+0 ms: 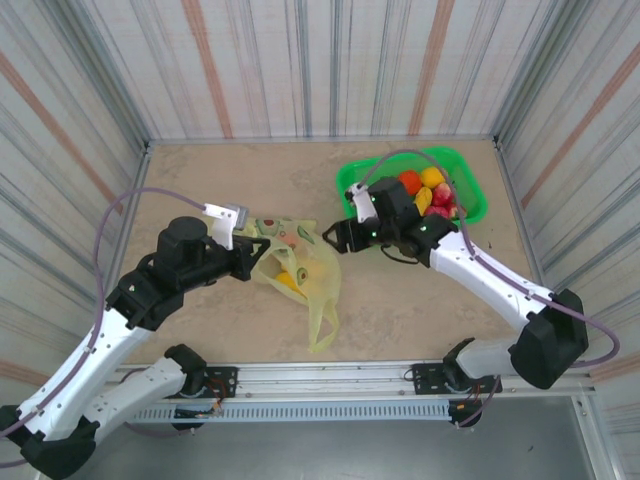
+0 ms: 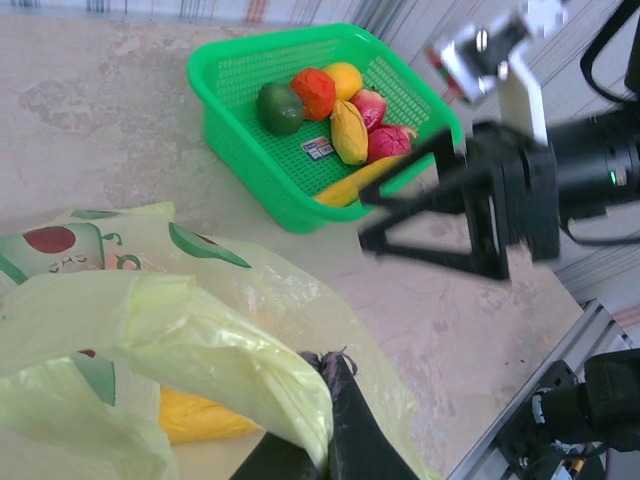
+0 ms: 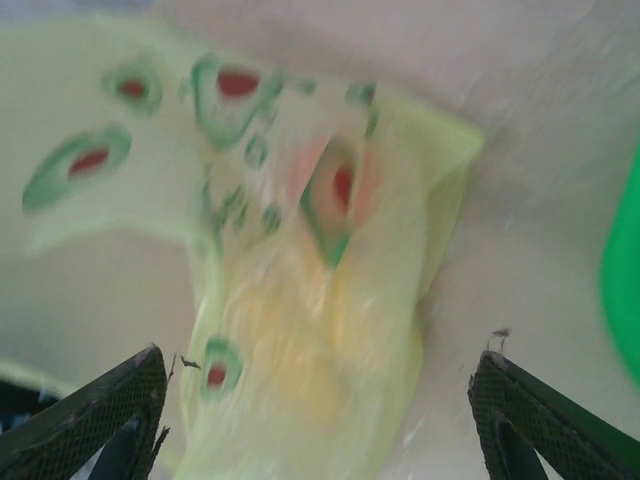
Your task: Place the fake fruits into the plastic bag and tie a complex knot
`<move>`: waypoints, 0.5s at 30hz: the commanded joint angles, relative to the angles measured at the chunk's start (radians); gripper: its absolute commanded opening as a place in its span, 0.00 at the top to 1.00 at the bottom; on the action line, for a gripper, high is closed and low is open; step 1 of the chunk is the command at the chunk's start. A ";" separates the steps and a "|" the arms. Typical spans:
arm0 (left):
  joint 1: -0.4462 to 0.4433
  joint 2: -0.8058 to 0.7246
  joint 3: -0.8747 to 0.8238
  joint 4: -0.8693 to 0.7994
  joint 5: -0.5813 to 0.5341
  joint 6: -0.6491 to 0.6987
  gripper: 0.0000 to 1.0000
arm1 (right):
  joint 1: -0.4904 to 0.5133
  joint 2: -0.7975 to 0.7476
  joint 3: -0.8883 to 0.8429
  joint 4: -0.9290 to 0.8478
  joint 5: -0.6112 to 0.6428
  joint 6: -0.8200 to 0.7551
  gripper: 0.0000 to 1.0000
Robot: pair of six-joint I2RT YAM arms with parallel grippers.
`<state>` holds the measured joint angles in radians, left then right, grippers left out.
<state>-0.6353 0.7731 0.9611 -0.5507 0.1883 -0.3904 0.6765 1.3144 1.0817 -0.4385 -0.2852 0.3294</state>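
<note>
Pinching the plastic bag (image 1: 312,272), left gripper (image 1: 257,257) faces wide-spread right gripper (image 1: 331,237).

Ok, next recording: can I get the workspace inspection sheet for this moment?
Surface: beige marbled tabletop, dry and unmarked.
Job's things: plastic bag lies crumpled mid-table with a yellow fruit inside. The other fake fruits sit in the green basket at the far right.
Clutter: nothing seen.
Grippers: left gripper is shut on the bag's edge, holding it up. The right gripper is open and empty, between basket and bag.
Cables: left arm's cable and right arm's cable, both purple, loop free above the table.
Surroundings: striped walls on three sides, metal rail at the near edge.
</note>
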 commanded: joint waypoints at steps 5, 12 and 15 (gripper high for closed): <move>-0.007 -0.012 0.036 -0.005 -0.029 0.040 1.00 | 0.035 -0.129 -0.164 -0.085 -0.217 0.045 0.16; -0.007 -0.016 0.036 -0.013 -0.035 0.042 1.00 | 0.258 -0.137 -0.157 -0.184 -0.165 -0.028 0.25; -0.007 -0.018 0.030 -0.015 -0.040 0.042 1.00 | 0.354 -0.210 -0.216 -0.143 -0.066 -0.100 0.27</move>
<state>-0.6353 0.7704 0.9634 -0.5545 0.1665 -0.3698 0.9756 1.1805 0.9058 -0.5598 -0.4324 0.3115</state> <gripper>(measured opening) 0.056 0.736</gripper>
